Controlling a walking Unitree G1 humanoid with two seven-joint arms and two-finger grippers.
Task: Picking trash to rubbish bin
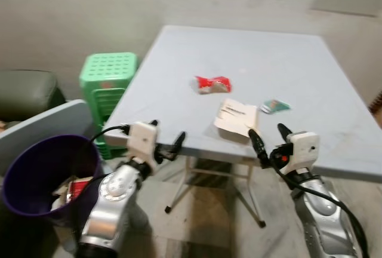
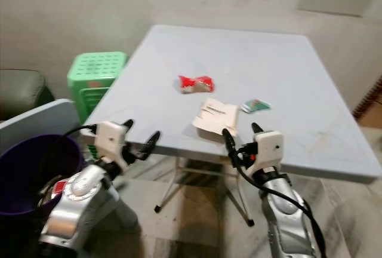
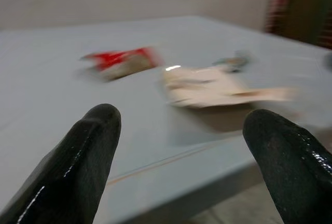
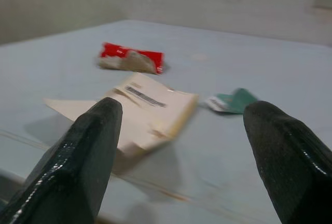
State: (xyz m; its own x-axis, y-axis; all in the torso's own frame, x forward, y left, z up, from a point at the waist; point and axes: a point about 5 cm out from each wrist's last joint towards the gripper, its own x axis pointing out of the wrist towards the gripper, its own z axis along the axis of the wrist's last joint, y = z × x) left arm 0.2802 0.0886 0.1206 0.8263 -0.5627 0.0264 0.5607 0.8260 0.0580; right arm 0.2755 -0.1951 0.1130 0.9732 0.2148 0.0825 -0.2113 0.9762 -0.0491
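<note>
Both grippers, left and right, gape empty before three scraps (red wrapper, paper, green wrapper).

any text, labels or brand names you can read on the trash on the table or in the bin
Nothing can be quoted; every print here is too small or blurred.
Cream paper envelope near the grey table's front edge: a dark printed line like a barcode or address label, unreadable.
Red crumpled snack wrapper: a white mark on the red, unreadable.
Small green and white wrapper: no legible print.
Red and white packet inside the purple plastic bin: lettering too blurred.
</note>
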